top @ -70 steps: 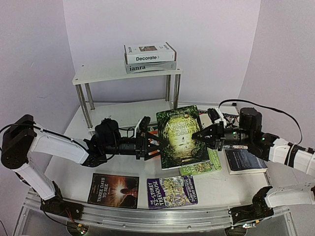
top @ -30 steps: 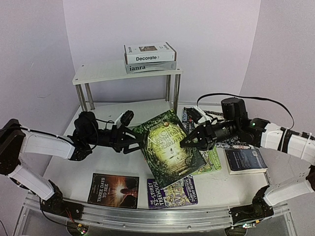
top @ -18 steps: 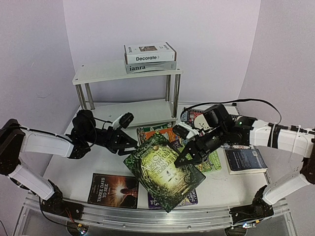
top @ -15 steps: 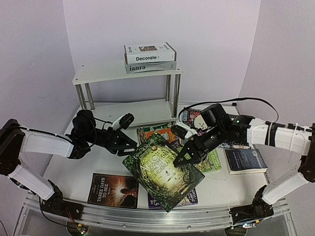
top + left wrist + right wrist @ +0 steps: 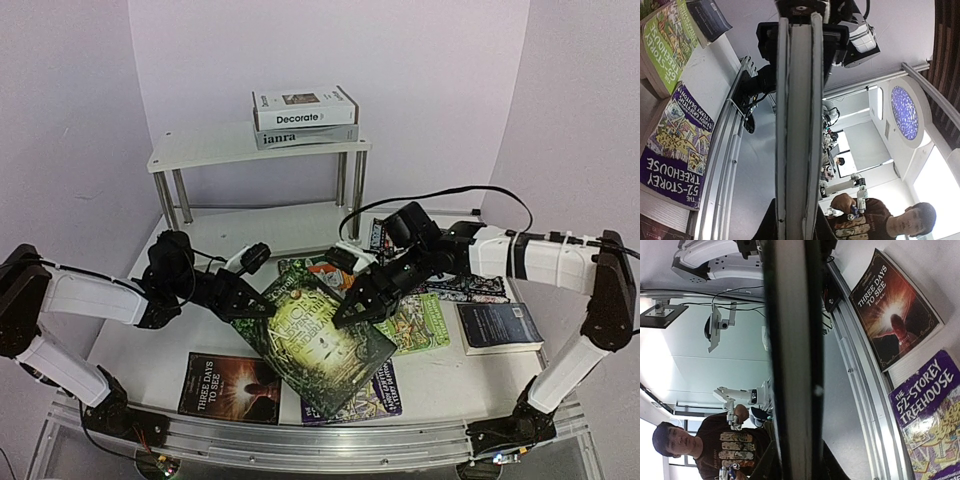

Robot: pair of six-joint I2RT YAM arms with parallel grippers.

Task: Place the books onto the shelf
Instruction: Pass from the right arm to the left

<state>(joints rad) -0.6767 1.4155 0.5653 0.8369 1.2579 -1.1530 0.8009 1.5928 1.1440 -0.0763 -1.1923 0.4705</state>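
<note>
- A robotics lab is suggested: the surface (image 5: 143, 348) is boxed in by plain lilac backdrop walls (image 5: 430, 90).
- An aluminium rail (image 5: 300, 445) is fitted along its near edge.
- Beyond, another robot arm (image 5: 856, 184) and a person (image 5: 875, 227) are seen.

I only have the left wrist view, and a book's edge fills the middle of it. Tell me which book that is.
Observer: It's the dark green book, tilted over the purple Treehouse book. The left gripper is at its left edge.
Operator: Name the black thing past its far end.
Observer: That's the right gripper, at the book's upper right edge. It is clamping the book; I cannot tell whether the left one is clamping it too.
Operator: Report the shelf.
Observer: The shelf has Decorate stacked on ianra on its top tier.
</note>
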